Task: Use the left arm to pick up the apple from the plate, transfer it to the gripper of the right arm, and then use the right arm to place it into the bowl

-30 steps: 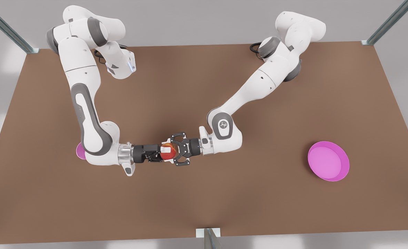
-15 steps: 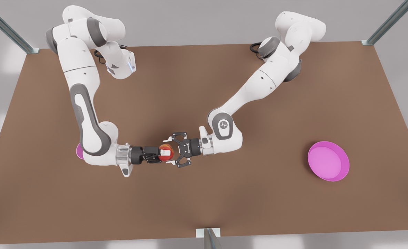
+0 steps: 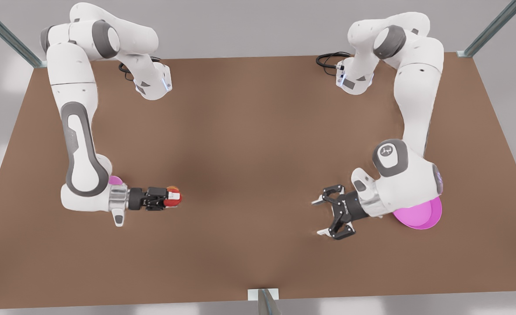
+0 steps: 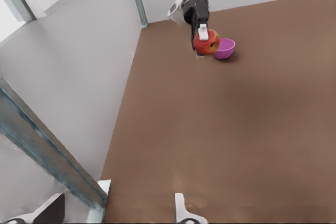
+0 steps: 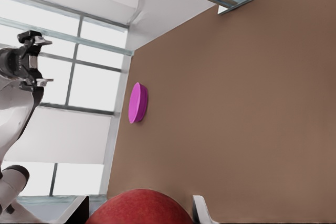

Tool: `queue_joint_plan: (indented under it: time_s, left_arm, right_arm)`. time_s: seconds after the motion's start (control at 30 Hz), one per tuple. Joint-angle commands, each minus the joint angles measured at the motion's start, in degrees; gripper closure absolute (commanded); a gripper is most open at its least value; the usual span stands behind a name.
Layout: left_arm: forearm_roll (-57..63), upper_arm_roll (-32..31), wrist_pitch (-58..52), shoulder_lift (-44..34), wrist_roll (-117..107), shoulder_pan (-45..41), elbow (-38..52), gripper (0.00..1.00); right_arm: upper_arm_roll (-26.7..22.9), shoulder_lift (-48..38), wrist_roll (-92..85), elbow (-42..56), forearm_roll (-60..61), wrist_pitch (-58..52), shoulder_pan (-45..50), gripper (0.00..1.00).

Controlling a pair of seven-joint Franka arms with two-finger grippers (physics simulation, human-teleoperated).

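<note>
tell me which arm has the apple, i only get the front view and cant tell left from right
Observer: The right gripper has it. The right wrist view shows the apple close up between its own fingers.
Operator: wheres the bowl, i just see a pink sliver
Observer: The left wrist view shows the whole bowl standing on the table near the held apple, which is not inside it.
Operator: and the left one
Observer: The left gripper is open and carries nothing, beside the plate. The right wrist view shows it side on, fingers spread.
</note>
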Motion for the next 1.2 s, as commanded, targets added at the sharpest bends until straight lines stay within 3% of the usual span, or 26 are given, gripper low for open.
queue_joint_plan:
  time_s: [0.0,0.1,0.17,0.2,0.47,0.9,1.17]
  left_arm:
    - [34.4,0.7,-38.3,-5.6,-68.4,2.9,-0.1,0.00]
    - [33.7,3.0,-41.3,-14.0,-83.8,5.6,-1.3,0.00]
    - [19.4,21.9,-31.1,-29.3,-82.6,-1.6,-18.6,0.00]
    - [19.4,25.0,-28.1,-33.0,-78.9,-4.5,-22.9,0.00]
    - [20.1,25.2,-27.3,-27.9,-80.8,-3.3,-18.7,0.00]
    - [19.7,25.1,-25.4,-27.2,-84.4,-3.4,-18.4,0.00]
    - [19.6,25.1,-25.4,-27.2,-87.0,-3.4,-18.4,0.00]
  right_arm:
    - [0.0,-0.9,-0.6,0.0,-13.0,-1.4,-1.5,0.26]
    - [0.0,-1.9,-0.6,0.1,-25.3,-3.2,-5.1,0.27]
    - [-0.2,-1.9,-0.6,0.2,-31.0,-3.1,-6.6,0.28]
    - [-0.6,-1.9,-0.4,0.4,-33.7,-2.8,-6.8,0.28]
    - [-2.3,-1.0,3.9,1.0,-46.7,0.0,-8.6,0.28]
    - [-2.1,1.4,1.0,-0.8,-51.7,3.3,-12.2,0.26]
    - [-2.1,1.2,-1.5,-1.1,-52.2,2.9,-13.7,0.00]
